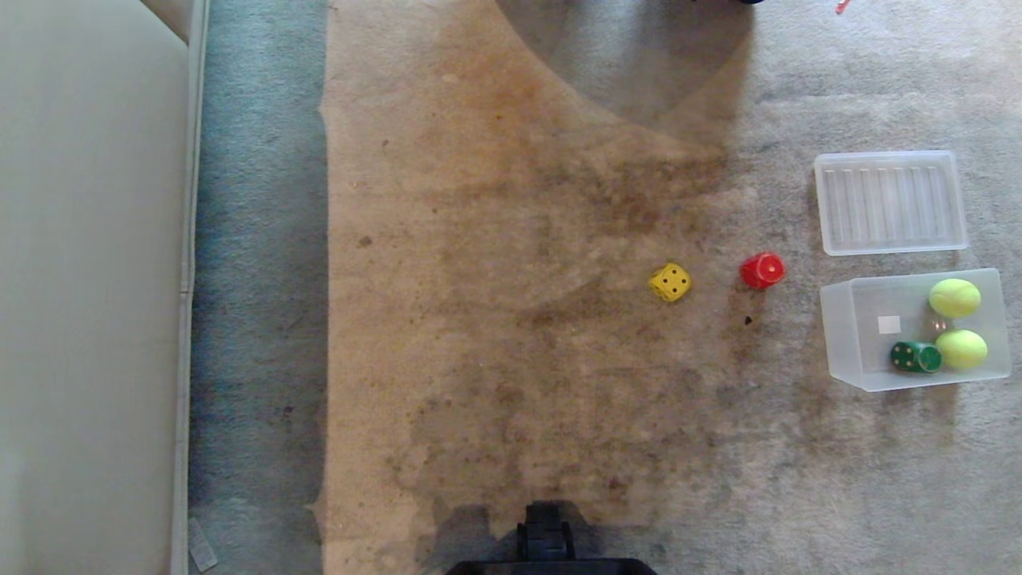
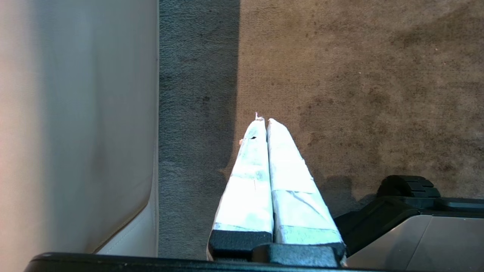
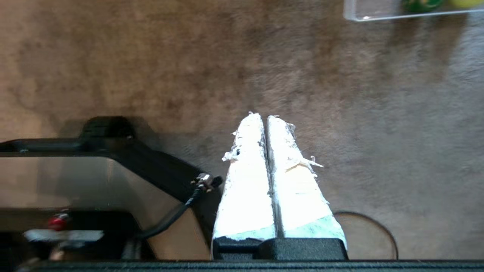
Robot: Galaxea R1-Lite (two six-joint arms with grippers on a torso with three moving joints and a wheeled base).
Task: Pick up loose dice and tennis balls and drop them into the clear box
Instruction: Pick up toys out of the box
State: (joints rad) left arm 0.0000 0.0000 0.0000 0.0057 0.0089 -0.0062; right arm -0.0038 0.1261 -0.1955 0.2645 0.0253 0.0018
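Because the yellow die (image 1: 670, 282) and the red die (image 1: 762, 270) lie loose on the carpet (image 1: 495, 359) in the head view, just off the clear box's (image 1: 840, 335) left wall, we judge a clumsy pinch could roll them away over the pile; the green die (image 1: 916, 356) and two tennis balls (image 1: 954, 298) already sit inside, the ribbed lid (image 1: 890, 202) lies beyond the box's far edge, and a beige die we cannot make out. Along the carpet's left edge runs a pale couch (image 1: 88, 279). Through the left wrist view, our left gripper (image 2: 263, 120) hangs clenched and empty beside that couch. Through the right wrist view, our right gripper (image 3: 261, 115) is clenched on nothing, the box's corner (image 3: 378, 15) well apart from it.
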